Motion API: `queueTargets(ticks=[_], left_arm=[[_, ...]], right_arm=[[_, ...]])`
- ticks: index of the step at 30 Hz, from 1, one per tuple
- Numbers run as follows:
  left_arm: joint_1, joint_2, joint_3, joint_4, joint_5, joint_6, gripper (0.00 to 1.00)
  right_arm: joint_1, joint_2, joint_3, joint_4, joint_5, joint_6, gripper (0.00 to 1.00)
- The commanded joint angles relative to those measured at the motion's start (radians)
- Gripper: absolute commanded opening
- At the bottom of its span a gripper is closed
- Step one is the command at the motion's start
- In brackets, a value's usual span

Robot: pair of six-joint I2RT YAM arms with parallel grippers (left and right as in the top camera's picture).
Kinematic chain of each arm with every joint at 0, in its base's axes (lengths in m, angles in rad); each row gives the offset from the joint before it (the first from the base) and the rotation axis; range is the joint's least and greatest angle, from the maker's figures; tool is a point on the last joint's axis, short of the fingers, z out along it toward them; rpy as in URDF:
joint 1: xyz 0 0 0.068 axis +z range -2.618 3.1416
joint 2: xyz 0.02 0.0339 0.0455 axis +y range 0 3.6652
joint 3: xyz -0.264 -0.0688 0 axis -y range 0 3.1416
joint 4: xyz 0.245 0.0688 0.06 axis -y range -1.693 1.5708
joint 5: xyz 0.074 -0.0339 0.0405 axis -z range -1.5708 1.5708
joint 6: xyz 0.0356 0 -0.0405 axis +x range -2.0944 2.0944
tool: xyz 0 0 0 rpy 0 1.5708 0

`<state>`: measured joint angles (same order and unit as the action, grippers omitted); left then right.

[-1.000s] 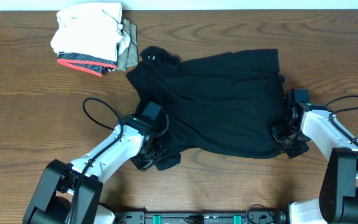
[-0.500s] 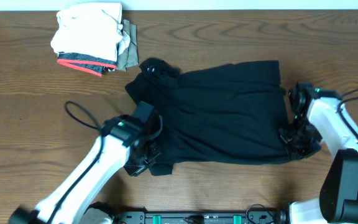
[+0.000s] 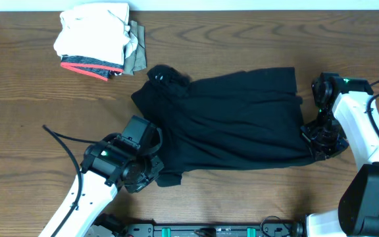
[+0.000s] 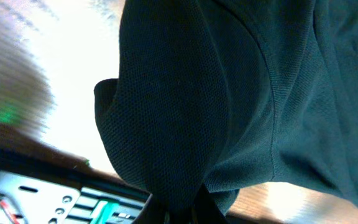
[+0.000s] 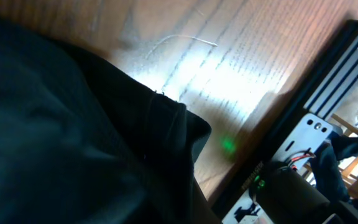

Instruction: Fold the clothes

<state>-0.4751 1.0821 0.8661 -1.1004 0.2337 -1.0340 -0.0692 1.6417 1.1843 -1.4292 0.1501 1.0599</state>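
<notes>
The clothes, a black short-sleeved shirt [image 3: 232, 125], lie spread across the middle of the wooden table with the collar bunched at the far left. My left gripper [image 3: 158, 173] is shut on the shirt's near left corner, which is gathered into a clump. In the left wrist view the black mesh fabric [image 4: 185, 112] fills the middle and right of the frame and runs down into the closed jaws of the left gripper [image 4: 191, 210]. My right gripper [image 3: 312, 147] is shut on the near right corner. In the right wrist view the dark cloth [image 5: 73, 137] covers the right gripper [image 5: 188, 208].
A stack of folded garments [image 3: 97, 39], white on top with a red-trimmed grey one below, sits at the far left. The black frame rail [image 3: 209, 230] runs along the table's near edge. Bare wood lies left and right of the shirt.
Both grippers have pulled the shirt toward the near edge; its far hem has slid down. The left arm has swung up and back, and the right gripper has shifted right. Both stay shut.
</notes>
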Motion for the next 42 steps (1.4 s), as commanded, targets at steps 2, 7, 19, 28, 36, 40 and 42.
queueTargets(ticks=[2, 7, 19, 28, 36, 40, 42], left_arm=[[-0.002, -0.009, 0.018, -0.063, -0.003, 0.013, 0.06], [-0.002, -0.011, 0.018, -0.106, 0.006, 0.020, 0.06], [-0.002, 0.009, 0.018, -0.019, -0.016, 0.085, 0.77], [-0.033, 0.019, -0.029, -0.072, 0.054, 0.055, 0.77], [-0.187, 0.019, -0.185, 0.072, 0.101, -0.125, 0.77], [-0.240, 0.020, -0.220, 0.124, 0.107, -0.215, 0.77], [-0.261, 0.020, -0.244, 0.152, 0.107, -0.253, 0.77]], right_arm=[[-0.013, -0.015, 0.020, -0.007, 0.026, -0.010, 0.01], [-0.013, -0.015, 0.020, -0.006, 0.026, -0.010, 0.02], [-0.013, -0.015, 0.020, 0.080, 0.026, -0.134, 0.25], [-0.013, -0.015, 0.020, 0.044, 0.024, -0.139, 0.27], [-0.013, -0.015, 0.020, 0.076, 0.000, -0.240, 0.99], [-0.013, -0.015, 0.020, 0.072, -0.010, -0.246, 0.99], [-0.013, -0.015, 0.020, 0.072, -0.020, -0.246, 0.99]])
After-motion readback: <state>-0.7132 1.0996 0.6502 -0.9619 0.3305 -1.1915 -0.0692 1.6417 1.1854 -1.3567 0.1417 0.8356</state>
